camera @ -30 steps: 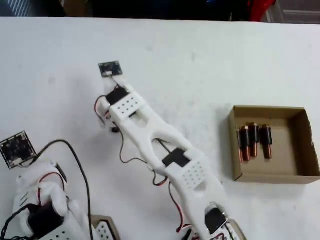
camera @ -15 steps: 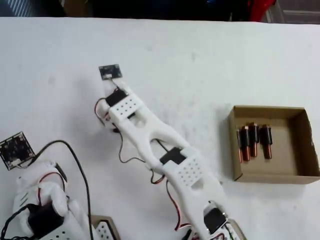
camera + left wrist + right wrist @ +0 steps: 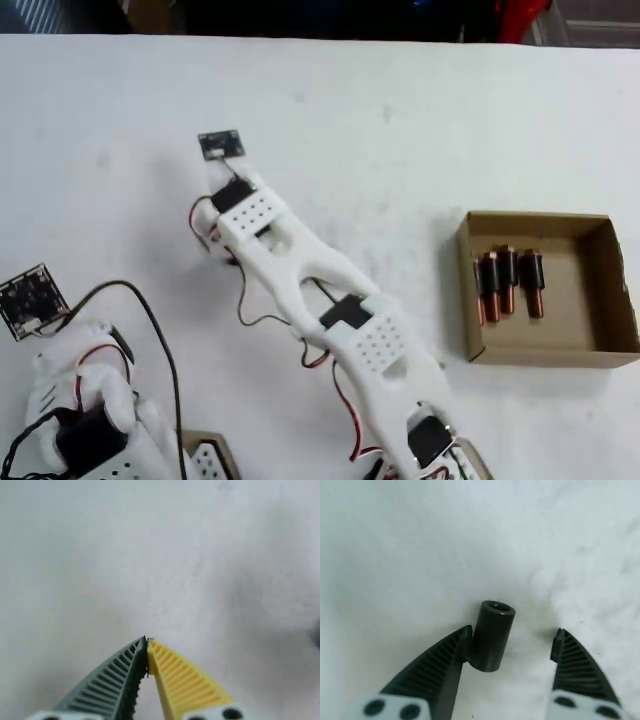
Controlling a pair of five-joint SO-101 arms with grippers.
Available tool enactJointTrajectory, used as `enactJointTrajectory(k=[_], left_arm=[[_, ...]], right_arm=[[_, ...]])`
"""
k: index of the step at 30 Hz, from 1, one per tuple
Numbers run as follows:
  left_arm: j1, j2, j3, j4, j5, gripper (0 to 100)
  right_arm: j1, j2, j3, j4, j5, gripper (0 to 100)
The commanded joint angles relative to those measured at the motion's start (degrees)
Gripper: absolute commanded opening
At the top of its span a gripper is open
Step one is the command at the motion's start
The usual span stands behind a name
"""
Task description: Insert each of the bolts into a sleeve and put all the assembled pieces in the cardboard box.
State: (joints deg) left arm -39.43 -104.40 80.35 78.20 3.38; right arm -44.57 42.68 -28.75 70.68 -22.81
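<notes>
A black sleeve (image 3: 492, 636) stands slightly tilted on the white table between the fingers of my right gripper (image 3: 513, 630). The gripper is open, and the sleeve leans against one finger (image 3: 445, 670) with a wide gap to the other. In the high view the right arm (image 3: 320, 280) stretches diagonally across the table's middle. My left gripper (image 3: 147, 639) is shut on nothing, low over bare table, and its arm (image 3: 85, 400) sits at the near left corner. The cardboard box (image 3: 540, 218) at the right holds several assembled black-and-copper pieces (image 3: 507, 280).
Loose red and black cables (image 3: 160, 340) trail beside both arms. A camera board (image 3: 220, 143) sticks out past the right arm's wrist. The table's far edge runs along the top of the high view.
The right arm has drawn back slightly toward the near side. The left arm and the box have not moved.
</notes>
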Motion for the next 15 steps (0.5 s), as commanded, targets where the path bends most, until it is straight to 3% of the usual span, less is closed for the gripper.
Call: enactJointTrajectory(k=[1, 10, 15], left_arm=[[-0.2, -0.3, -0.3, -1.5, 0.6, 2], [-0.2, -0.3, -0.2, -1.5, 0.6, 2], [-0.2, -0.3, 0.7, -1.8, 0.6, 2]], right_arm=[[0.0, -0.9, -1.8, 2.1, -0.5, 23.7], [-0.2, -0.9, -1.8, 2.4, -0.6, 22.8], [0.8, -0.8, -1.8, 2.4, -0.5, 7.4]])
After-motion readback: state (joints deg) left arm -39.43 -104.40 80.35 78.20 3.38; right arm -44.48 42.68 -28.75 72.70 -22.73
